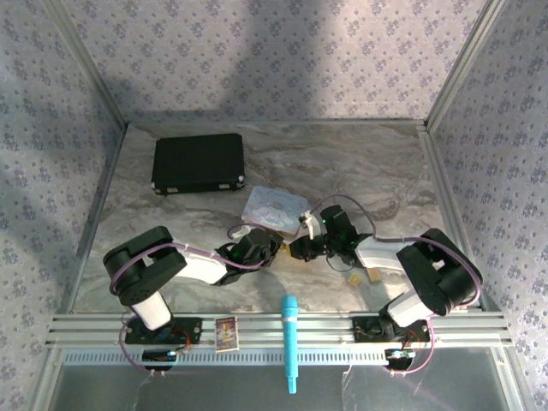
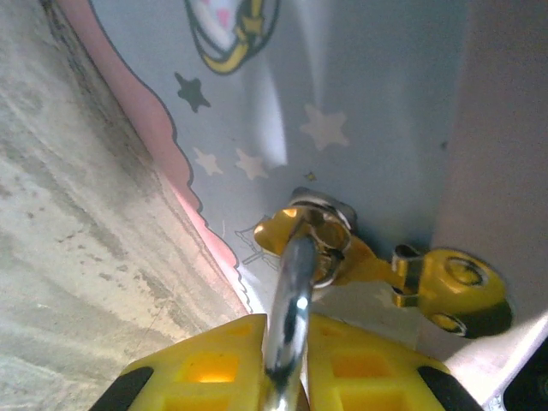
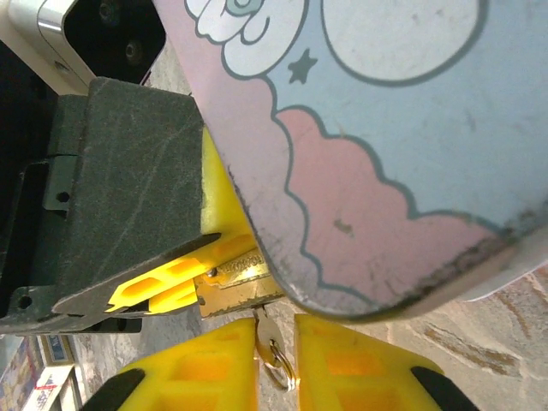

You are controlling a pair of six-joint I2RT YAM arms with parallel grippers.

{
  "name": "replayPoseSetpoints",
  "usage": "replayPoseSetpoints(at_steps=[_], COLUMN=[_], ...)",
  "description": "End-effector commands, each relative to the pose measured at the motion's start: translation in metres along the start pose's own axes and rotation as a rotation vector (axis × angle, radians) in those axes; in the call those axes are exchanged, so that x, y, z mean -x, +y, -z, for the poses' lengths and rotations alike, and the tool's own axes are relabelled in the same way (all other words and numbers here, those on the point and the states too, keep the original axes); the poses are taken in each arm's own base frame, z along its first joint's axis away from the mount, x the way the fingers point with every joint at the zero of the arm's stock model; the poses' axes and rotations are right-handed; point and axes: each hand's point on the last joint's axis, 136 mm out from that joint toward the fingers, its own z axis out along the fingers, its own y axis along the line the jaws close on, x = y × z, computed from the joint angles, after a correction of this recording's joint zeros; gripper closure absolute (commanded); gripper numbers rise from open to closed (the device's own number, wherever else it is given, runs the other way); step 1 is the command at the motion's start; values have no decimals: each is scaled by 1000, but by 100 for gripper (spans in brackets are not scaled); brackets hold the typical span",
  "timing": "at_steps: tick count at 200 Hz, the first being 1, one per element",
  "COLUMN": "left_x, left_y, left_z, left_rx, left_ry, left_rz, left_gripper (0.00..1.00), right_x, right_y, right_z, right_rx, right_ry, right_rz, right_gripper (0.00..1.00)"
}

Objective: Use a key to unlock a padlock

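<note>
Nearest, across the metal rail (image 1: 342,324) at the table's front edge, lay a turquoise pen (image 1: 290,342), with a small picture card (image 1: 226,332) to its left. Just beyond the rail, two small tan blocks (image 1: 374,275) sat on the marble table (image 1: 385,171), close beside the right arm. Further in, both arms bent inward, so the left gripper (image 1: 272,247) and the right gripper (image 1: 300,248) met tip to tip near the table's middle, at the near edge of the pastel tin (image 1: 274,208). In the right wrist view, the right gripper's yellow fingers (image 3: 342,368) were slightly open around the head of the key (image 3: 267,336), and its small ring (image 3: 276,374) hung between them. The blade ran up to touch the brass body of the padlock (image 3: 233,287), though how deep it sat could not be told. The padlock was tucked under the tin's pink and blue rim, right beside the left gripper's dark-padded finger. In the left wrist view, the left gripper's yellow fingers (image 2: 205,364) were closed on the padlock's shiny shackle (image 2: 291,291). The shackle curved up to the ring of the gold latch (image 2: 317,235) on the tin's pale blue, star-printed wall. Past the tin, toward the far left of the table, a black case (image 1: 199,163) lay flat and well apart from both arms. Behind everything stood the patterned walls (image 1: 282,60).
</note>
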Motion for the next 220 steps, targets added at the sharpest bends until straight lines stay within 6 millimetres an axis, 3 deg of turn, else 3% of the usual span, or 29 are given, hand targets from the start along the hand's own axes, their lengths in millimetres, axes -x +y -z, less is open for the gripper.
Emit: replayPoseSetpoints(at_steps=[1, 81, 105, 129, 162, 220], left_x=[-12, -9, -9, -8, -5, 3], left_y=[-3, 1, 1, 2, 12, 25], left_z=[4, 4, 4, 5, 9, 16], left_rx=[-14, 6, 13, 47, 117, 241], left_ry=[54, 42, 36, 31, 17, 46], left_rz=[6, 0, -16, -60, -118, -275], left_gripper=[100, 100, 100, 100, 100, 100], right_x=[11, 25, 37, 52, 74, 58], right_y=[-24, -14, -26, -43, -46, -75], right_z=[5, 36, 49, 58, 47, 14], right_rx=[-101, -173, -291, -412, -430, -484], right_ry=[-63, -162, -193, -176, -158, -12], right_rz=[-42, -27, -43, -100, -138, -220], right_gripper=[78, 43, 30, 30, 32, 40])
